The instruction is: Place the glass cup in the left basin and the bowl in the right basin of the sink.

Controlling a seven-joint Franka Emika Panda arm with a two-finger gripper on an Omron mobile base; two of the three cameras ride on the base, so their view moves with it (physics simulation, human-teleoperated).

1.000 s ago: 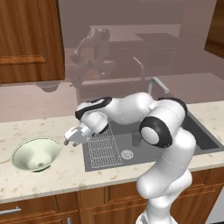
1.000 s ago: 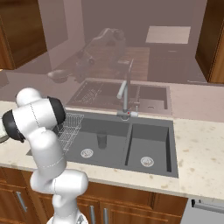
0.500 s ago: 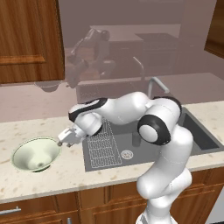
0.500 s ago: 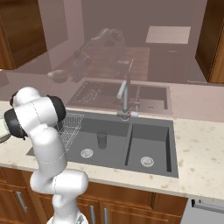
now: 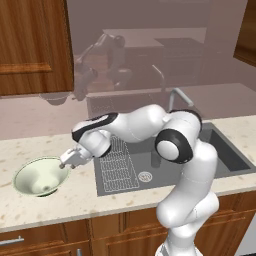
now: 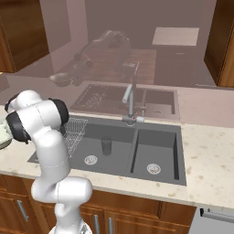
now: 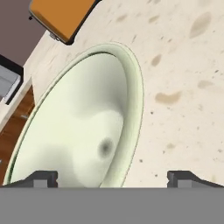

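The gripper (image 5: 65, 163), jaws apart, is hovering at the bowl's (image 5: 37, 176) 2 o'clock rim on the bench (image 5: 75, 197), straddling it for a pinch; the cup (image 6: 106, 147) is standing in the left basin (image 6: 93, 153).

Left base view sits behind the arm, looking forward and down at the counter (image 5: 40, 210), bowl (image 5: 37, 177) and sink (image 5: 230, 155). Right base view catches the same sink (image 6: 180, 157) from the other side. Hand view is right over the bowl (image 7: 78, 127), super close.
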